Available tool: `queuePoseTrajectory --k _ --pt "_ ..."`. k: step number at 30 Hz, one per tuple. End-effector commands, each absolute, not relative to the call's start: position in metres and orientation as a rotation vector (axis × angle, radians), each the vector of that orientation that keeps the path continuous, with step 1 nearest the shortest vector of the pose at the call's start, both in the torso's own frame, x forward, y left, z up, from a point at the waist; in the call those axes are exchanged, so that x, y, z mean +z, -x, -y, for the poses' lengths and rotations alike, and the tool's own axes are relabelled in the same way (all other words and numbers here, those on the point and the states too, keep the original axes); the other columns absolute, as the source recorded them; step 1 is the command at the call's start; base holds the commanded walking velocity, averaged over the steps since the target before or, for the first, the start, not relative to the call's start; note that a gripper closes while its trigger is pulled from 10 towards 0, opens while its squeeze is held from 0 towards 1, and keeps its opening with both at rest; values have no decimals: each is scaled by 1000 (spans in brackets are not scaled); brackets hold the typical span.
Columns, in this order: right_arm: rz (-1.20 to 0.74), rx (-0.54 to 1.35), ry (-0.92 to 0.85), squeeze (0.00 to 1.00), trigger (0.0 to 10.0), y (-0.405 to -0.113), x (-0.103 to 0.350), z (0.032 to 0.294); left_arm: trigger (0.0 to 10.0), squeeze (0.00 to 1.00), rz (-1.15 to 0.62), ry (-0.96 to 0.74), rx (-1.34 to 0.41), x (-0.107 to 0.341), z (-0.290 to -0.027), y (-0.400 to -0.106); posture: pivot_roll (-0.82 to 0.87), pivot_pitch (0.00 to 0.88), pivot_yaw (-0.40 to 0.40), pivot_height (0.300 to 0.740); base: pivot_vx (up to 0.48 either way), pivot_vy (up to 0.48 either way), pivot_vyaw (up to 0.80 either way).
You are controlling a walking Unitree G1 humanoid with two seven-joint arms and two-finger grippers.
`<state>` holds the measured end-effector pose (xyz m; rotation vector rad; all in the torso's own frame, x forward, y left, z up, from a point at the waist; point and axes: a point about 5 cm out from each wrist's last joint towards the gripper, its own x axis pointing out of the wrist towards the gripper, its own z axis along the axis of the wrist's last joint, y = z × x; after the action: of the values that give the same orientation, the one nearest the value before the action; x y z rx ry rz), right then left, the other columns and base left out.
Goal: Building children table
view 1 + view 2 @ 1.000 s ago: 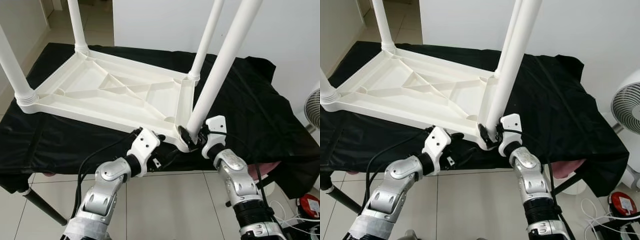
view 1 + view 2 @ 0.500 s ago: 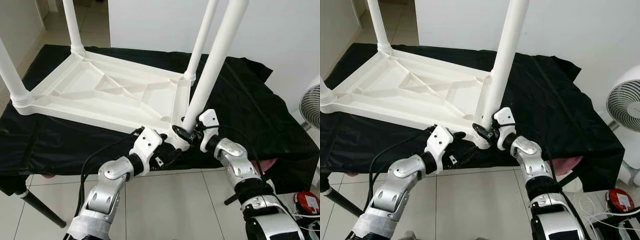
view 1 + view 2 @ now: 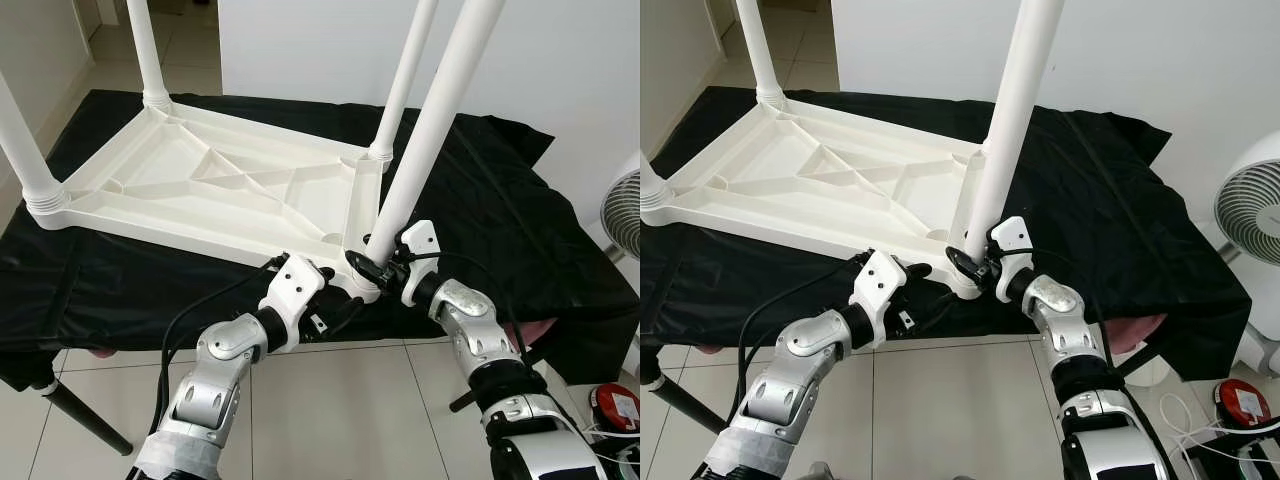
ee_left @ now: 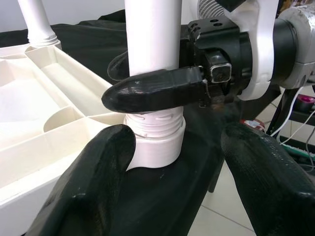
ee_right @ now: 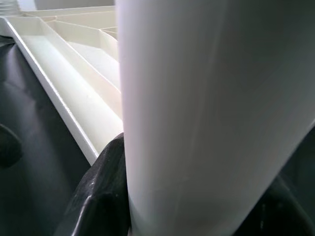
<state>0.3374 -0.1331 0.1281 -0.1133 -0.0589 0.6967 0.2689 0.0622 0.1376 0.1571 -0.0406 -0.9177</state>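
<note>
We're working the nearest corner here: our left gripper (image 3: 335, 300) is sitting spread wide just under the socket at about 6 o'clock, gripping nothing, probably bracing the tabletop (image 3: 215, 185) so it doesn't skid on the black cloth (image 3: 500, 210). Right above it, our right gripper (image 3: 375, 268) is clamping its fingers (image 4: 157, 91) round the base of the white leg (image 3: 425, 125), likely for twisting the thread home. Further back, toward 12 and 10 o'clock, three other legs are already standing upright in the flipped tabletop.
</note>
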Motion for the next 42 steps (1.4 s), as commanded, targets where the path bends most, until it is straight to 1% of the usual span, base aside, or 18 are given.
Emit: queuePoseTrajectory --k 1,5,7,9,14,17,18,20,21,22,26,27,29,32,33,36,38,42 --pt "56 638 108 0 10000 -336 127 129 10000 0 39 -155 -801 137 -66 -270 59 0 -85 740 0 0 0" --pt "73 550 100 0 10000 -333 128 126 10000 0 35 -157 -803 136 -66 -269 60 5 -86 740 0 0 0" --pt "51 342 16 0 10000 -327 124 123 10000 0 30 -158 -802 136 -68 -269 61 9 -86 740 0 0 0" --pt "38 224 -17 0 10000 -323 123 122 10000 0 29 -160 -801 135 -68 -268 60 10 -85 740 0 0 0" --pt "45 104 -34 0 10000 -316 126 114 10000 0 25 -160 -804 134 -68 -267 56 13 -84 740 0 0 0" --pt "50 78 -39 0 10000 -315 128 111 10000 0 24 -160 -805 134 -67 -266 57 14 -84 740 0 0 0" --pt "65 75 -51 0 10000 -310 131 102 10000 0 22 -156 -809 134 -66 -265 52 18 -86 740 0 0 0" --pt "76 80 -52 0 10000 -309 134 101 10000 0 20 -153 -809 134 -66 -265 50 18 -85 740 0 0 0" --pt "88 79 -49 318 10000 -308 137 103 10000 0 18 -151 -810 133 -65 -264 46 17 -85 740 0 0 0" --pt "92 69 -46 1000 10000 -307 139 105 10000 0 17 -150 -811 133 -65 -264 46 17 -85 740 0 0 0" --pt "100 78 -58 1000 10000 -307 142 108 10000 0 16 -150 -814 133 -65 -263 42 18 -89 740 0 0 0" --pt "101 98 -60 1000 10000 -309 144 114 10000 0 15 -151 -816 132 -64 -263 41 17 -88 740 0 0 0" --pt "107 161 -72 1000 10000 -313 150 126 10000 0 13 -152 -817 132 -64 -264 36 17 -87 740 0 0 0" --pt "109 281 -50 1000 10000 -315 154 134 10000 0 12 -153 -819 131 -64 -264 30 12 -84 740 0 0 0" --pt "110 387 -5 0 10000 -315 155 137 10000 0 11 -155 -822 131 -64 -264 27 10 -84 740 0 0 0" --pt "106 455 27 0 10000 -314 154 140 10000 0 11 -157 -824 131 -64 -264 27 10 -84 740 0 0 0" --pt "100 573 82 0 10000 -315 153 143 10000 0 11 -158 -826 131 -63 -265 21 8 -77 740 0 0 0" --pt "87 706 156 0 10000 -323 150 142 10000 0 16 -158 -828 133 -63 -267 16 5 -70 740 0 0 0"
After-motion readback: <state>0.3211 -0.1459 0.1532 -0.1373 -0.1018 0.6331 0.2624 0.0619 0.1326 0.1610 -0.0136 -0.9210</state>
